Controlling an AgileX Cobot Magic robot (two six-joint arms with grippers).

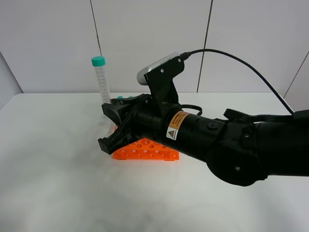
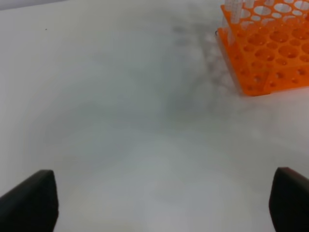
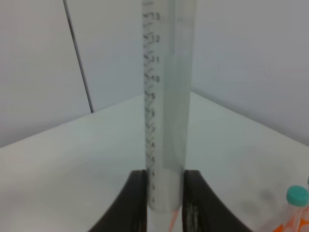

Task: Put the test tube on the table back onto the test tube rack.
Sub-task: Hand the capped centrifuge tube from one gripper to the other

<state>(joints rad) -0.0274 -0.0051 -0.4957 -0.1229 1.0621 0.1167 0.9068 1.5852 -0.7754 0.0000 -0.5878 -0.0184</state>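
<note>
Test tube (image 1: 101,79) is standing upright, upper left of centre in the high view, its lower end pinched tight in the right gripper (image 3: 164,198). The orange test tube rack (image 1: 147,150) sits just below it in the frame. The left gripper (image 2: 164,203) hangs over the bare table (image 2: 120,121), jaws spread wide.

**Open table to the left, arm crowding the rack**

The white matte tabletop (image 1: 53,183) lies bare left of and in front of the bright orange plastic hole-grid rack (image 1: 145,151). The thick black right arm (image 1: 217,137) reaches high above the rack from the right. Clear plastic tubes (image 2: 233,10) stand in holes at one corner.
</note>
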